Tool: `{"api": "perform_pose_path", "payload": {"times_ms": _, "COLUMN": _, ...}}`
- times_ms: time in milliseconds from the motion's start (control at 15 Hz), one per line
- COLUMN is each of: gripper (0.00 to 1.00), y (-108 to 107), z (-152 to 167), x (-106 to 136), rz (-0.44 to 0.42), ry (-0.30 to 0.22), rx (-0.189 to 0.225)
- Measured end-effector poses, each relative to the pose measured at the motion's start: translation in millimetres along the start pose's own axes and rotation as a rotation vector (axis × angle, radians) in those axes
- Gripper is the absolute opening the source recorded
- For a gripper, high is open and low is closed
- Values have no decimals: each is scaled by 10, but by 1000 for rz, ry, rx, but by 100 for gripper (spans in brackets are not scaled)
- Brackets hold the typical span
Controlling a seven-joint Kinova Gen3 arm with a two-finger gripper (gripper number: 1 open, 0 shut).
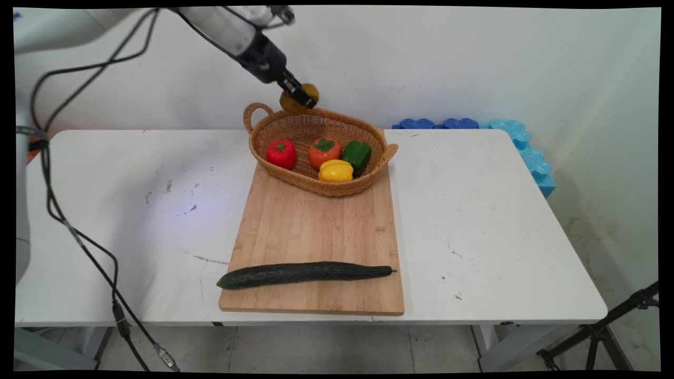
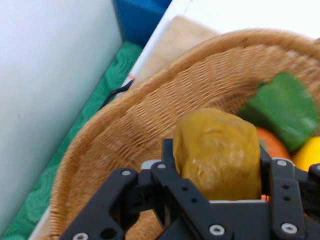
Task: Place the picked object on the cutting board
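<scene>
I see gripper [image 1: 301,98] clamped on a brownish potato [image 2: 218,152], held above the back rim of the basket [image 1: 274,125]; tomato [image 1: 324,151], peppers inside; cucumber [image 1: 305,273] lies on the board [image 1: 316,226]

The potato [image 2: 218,152] is a dull mustard brown with a faintly mottled skin, set between black jaws. The basket [image 1: 316,185] is tan wicker in a tight woven pattern. Inside it lie a bright red tomato [image 1: 280,153] with a green stem cap, an orange persimmon [image 1: 324,152] topped by green leaves, a green pepper [image 1: 356,155] and a yellow pepper [image 1: 336,171]. The cutting board [image 1: 310,226] is pale wood with a fine straight grain. The cucumber [image 1: 305,273] is very dark green. The table [image 1: 500,221] is white with small grey scuffs. Blue foam blocks [image 1: 521,142] stand by the white wall [image 1: 474,63].
</scene>
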Motion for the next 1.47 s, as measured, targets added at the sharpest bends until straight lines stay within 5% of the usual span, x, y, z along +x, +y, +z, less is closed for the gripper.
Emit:
{"api": "perform_pose_path", "payload": {"times_ms": 333, "gripper": 0, "y": 568, "z": -619, "x": -15, "rz": -16, "ry": 60, "rx": -60}}
{"api": "perform_pose_path", "payload": {"times_ms": 600, "gripper": 0, "y": 1105, "z": -792, "x": -198, "rz": -5, "ry": 68, "rx": -113}}
{"api": "perform_pose_path", "payload": {"times_ms": 933, "gripper": 0, "y": 1648, "z": -662, "x": -482, "rz": 24, "ry": 49, "rx": -174}}
{"api": "perform_pose_path", "payload": {"times_ms": 1467, "gripper": 0, "y": 2132, "z": -89, "x": -870, "rz": 87, "ry": -9, "rx": -219}}
